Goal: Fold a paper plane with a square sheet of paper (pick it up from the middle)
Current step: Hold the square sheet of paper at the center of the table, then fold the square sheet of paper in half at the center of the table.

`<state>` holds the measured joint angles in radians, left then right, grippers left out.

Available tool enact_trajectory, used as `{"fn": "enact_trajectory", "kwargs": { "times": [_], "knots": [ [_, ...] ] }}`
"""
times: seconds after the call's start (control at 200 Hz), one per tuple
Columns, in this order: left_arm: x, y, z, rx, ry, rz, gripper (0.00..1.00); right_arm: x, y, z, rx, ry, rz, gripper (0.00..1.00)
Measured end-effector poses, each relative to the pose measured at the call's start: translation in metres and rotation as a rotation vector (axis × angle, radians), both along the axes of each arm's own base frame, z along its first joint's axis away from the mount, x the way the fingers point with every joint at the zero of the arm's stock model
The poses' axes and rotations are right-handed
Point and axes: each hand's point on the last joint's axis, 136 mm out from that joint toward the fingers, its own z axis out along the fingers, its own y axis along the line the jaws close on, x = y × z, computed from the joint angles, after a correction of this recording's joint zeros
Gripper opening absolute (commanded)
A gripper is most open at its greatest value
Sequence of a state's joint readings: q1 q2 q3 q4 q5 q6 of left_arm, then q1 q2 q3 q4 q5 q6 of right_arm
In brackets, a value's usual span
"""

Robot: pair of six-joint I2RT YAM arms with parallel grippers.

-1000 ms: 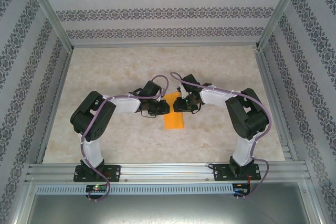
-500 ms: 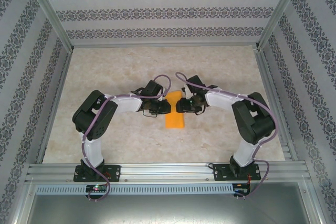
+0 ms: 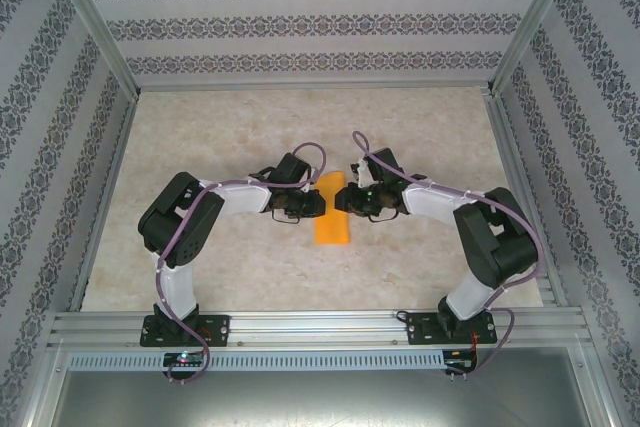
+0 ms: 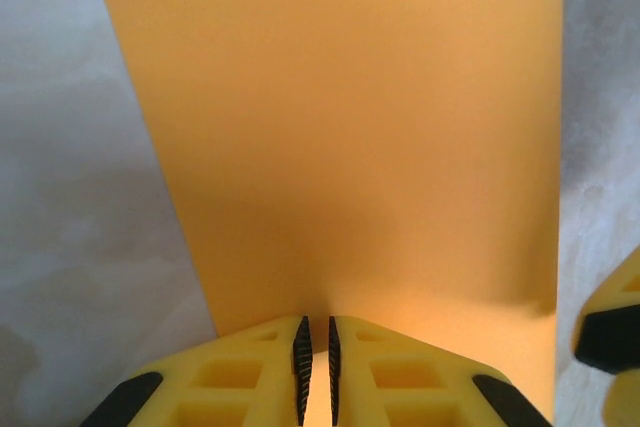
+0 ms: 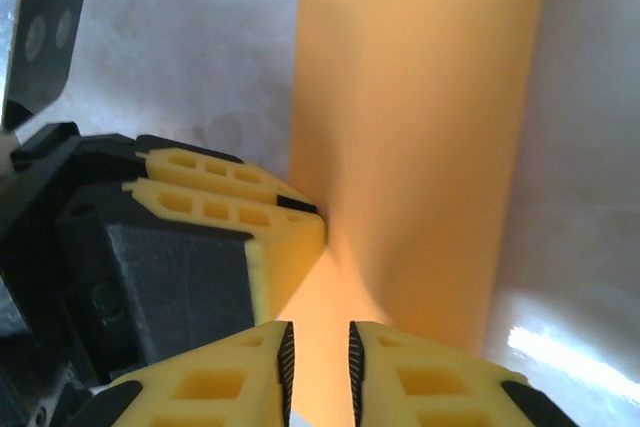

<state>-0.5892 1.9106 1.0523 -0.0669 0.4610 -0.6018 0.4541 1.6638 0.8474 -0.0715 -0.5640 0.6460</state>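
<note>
While the left fingers (image 4: 250, 362) clamp one edge of the orange sheet (image 3: 331, 222) in the middle of the worktop (image 3: 230, 127), the right fingers (image 5: 230, 377) straddle the opposite edge, grip uncertain; I'd close squarely before lifting together.

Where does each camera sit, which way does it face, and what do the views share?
Top external: above and behind the robot, looking down at the marbled table; left arm and right arm show.
Left wrist: faces along the left gripper onto the bright orange paper sheet.
Right wrist: faces along the right gripper toward the same sheet.
Shared: both wrist views catch the opposite gripper.
</note>
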Motion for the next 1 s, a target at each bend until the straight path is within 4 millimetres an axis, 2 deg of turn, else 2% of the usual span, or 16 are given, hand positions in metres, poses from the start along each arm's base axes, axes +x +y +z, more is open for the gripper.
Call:
{"fn": "enact_trajectory", "kwargs": {
  "times": [0.29,0.814,0.999],
  "knots": [
    [0.0,0.0,0.0,0.001,-0.001,0.001,0.19,0.002,0.006,-0.022,0.015,0.062,-0.003,0.18],
    [0.0,0.001,0.0,0.008,-0.011,-0.009,0.19,0.012,-0.008,-0.039,0.0,0.086,-0.017,0.17],
    [0.0,0.0,-0.001,0.011,-0.015,-0.013,0.18,0.013,-0.01,-0.04,0.017,0.088,-0.01,0.14]
  ]
}}
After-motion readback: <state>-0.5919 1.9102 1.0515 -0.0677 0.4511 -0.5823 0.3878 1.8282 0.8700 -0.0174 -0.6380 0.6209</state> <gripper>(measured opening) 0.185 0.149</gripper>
